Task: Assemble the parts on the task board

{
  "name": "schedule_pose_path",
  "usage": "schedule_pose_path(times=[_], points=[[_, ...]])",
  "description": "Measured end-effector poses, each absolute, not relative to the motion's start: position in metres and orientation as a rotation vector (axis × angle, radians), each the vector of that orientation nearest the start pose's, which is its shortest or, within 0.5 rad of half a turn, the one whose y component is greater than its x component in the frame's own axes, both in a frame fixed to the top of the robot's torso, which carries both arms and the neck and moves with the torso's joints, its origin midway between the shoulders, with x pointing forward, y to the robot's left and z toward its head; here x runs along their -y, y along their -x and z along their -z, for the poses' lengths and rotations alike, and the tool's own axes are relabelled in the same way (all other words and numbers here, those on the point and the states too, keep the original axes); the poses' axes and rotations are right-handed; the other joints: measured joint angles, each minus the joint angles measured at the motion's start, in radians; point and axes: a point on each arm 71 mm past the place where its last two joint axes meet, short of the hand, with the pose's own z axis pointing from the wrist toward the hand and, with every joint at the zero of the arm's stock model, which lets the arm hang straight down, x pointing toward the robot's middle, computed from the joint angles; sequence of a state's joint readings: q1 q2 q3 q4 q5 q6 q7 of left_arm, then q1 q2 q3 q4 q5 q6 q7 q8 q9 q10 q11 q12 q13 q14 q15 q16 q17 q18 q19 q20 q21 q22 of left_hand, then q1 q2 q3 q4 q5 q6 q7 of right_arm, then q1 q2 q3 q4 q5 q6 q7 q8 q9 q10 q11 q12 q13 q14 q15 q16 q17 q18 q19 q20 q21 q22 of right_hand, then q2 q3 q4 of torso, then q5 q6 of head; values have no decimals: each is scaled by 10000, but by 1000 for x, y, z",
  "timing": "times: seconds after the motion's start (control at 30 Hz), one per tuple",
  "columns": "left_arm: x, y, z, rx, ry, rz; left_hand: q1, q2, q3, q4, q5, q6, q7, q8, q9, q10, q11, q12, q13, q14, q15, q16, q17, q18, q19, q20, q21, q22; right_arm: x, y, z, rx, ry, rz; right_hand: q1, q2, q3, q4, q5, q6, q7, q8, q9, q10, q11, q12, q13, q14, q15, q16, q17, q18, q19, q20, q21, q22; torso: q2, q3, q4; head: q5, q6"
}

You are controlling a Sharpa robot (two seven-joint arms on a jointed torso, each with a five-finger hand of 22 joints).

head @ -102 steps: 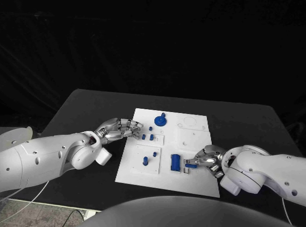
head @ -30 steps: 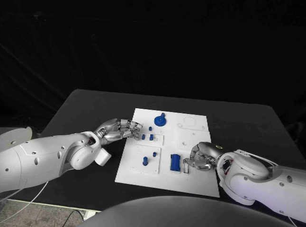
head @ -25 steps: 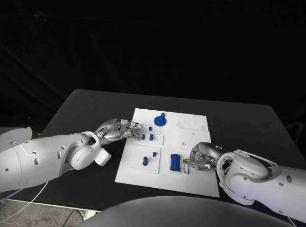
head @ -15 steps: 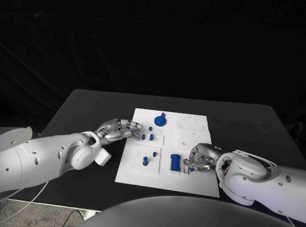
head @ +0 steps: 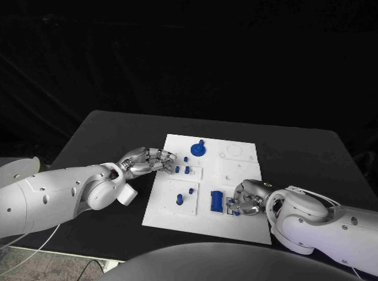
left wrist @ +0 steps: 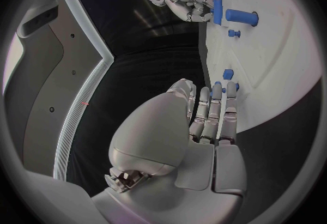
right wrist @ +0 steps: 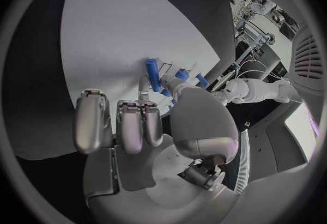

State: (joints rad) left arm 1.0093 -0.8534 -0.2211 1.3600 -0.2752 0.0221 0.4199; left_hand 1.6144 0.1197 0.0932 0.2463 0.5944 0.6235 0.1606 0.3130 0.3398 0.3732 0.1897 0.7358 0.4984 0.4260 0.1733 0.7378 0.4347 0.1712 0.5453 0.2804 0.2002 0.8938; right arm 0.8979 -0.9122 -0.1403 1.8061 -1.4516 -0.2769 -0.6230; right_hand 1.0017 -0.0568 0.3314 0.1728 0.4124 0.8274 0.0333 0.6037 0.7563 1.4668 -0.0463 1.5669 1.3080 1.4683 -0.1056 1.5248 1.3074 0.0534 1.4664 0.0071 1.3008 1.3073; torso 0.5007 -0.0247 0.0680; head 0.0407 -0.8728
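- On the black bench (head: 96, 132) sits the white task board (head: 240, 225), blue parts scattered across it.
- Right robot hand (head: 246, 198) is down at the board's near-right area, fingers curled over a small blue part (head: 234, 205) (looks pinched between thumb and a finger, tho the contact itself is mostly hidden in the head view).
- Left wrist view backs that up: right robot hand (left wrist: 191, 6) sits beside the long blue block (left wrist: 241, 16).
- Long blue block (head: 216, 201) lies just left of the right robot hand, lengthwise on the board.
- Right wrist view: fingers (right wrist: 129, 123) folded down together, thumb reaching toward a blue peg (right wrist: 154, 74) on the white surface.
- Left robot hand (head: 147, 160) hovers over the board's left edge, approx. level w/ two small blue parts (head: 182, 170) near the board's middle-left.
- Left wrist view: its fingers (left wrist: 217, 112) lie straight and close together, tips over the board's edge, nothing held; a small blue cube (left wrist: 228, 73) sits just ahead of the tips.
- Far end of the board: round blue part (head: 198, 148) w/ a knob on top, well apart from both hands.
- Near-left square of the board carries an oval blue part (head: 181, 198) and a smaller one (head: 192, 191) beside it.
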Motion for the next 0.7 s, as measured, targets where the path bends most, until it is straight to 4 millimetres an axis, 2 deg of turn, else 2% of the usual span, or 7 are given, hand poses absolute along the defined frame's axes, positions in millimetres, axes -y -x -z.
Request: schedule_pose_path(times=[0.13,0.2,0.3,0.37,0.43,0.6,0.7], points=[[-245,-422,334,-19337,9686,14886,0,0,18,18,0,0,0,0,0,0,0,0,-11,36,36,0,-10,1,0,0,0,8,182,-338,326,-22295,-1016,-3808,0,0,0,0,0,59,-52,23,88,0,0,0,0,0,0,0,0,0,0,0,0,0,0,0,0,0,0],[-245,-422,334,-19345,9688,14885,0,0,28,28,0,0,0,0,0,0,0,0,-12,37,37,0,-11,1,0,0,0,12,182,-338,326,-22319,-1051,-3821,5,5,7,-7,35,203,-90,153,186,0,0,0,-1,0,0,0,0,0,0,0,0,-1,0,0,0,0,0],[-245,-422,334,-19353,9691,14884,0,0,28,28,0,0,0,0,0,0,0,0,-12,37,37,0,-11,1,0,0,0,12,182,-338,326,-22333,-1103,-3845,149,149,179,-146,608,299,-179,326,372,-18,-21,0,-1,0,0,0,0,0,0,0,0,-1,0,1,0,0,0],[-245,-422,334,-19360,9693,14883,0,0,28,28,0,0,0,0,0,-1,0,0,-12,37,37,0,-11,1,0,0,0,11,182,-337,326,-22345,-1155,-3865,175,175,340,-195,1100,349,-194,461,529,-7,-86,0,-1,-38,-38,0,-1,0,-19,-23,1,4,0,1,-1,6,0],[-245,-422,334,-19366,9694,14883,0,0,28,28,0,0,0,0,0,0,0,0,-12,37,37,0,-11,-1,0,0,0,11,182,-337,326,-22352,-1198,-3883,201,200,478,-218,1402,367,-182,589,707,9,-101,0,-2,-15,-61,0,0,0,1,-75,1,8,0,2,0,18,0],[-245,-422,334,-19381,9700,14879,0,0,28,28,0,0,0,0,0,-1,0,0,-12,37,37,0,-10,1,0,0,0,11,185,-336,325,-22330,-1386,-3924,213,212,621,-159,1789,368,-182,760,968,-25,-138,0,-2,-35,-111,0,0,0,1,-74,1,7,0,2,0,43,0],[-246,-422,335,-19388,9703,14874,0,0,28,28,0,0,0,0,0,-1,0,0,-11,37,37,0,-10,1,0,0,0,11,187,-334,323,-22337,-1566,-3972,213,212,626,-157,1864,368,-181,774,998,9,-173,0,-3,-35,-111,0,0,0,1,-74,1,7,0,2,-3,63,0]])
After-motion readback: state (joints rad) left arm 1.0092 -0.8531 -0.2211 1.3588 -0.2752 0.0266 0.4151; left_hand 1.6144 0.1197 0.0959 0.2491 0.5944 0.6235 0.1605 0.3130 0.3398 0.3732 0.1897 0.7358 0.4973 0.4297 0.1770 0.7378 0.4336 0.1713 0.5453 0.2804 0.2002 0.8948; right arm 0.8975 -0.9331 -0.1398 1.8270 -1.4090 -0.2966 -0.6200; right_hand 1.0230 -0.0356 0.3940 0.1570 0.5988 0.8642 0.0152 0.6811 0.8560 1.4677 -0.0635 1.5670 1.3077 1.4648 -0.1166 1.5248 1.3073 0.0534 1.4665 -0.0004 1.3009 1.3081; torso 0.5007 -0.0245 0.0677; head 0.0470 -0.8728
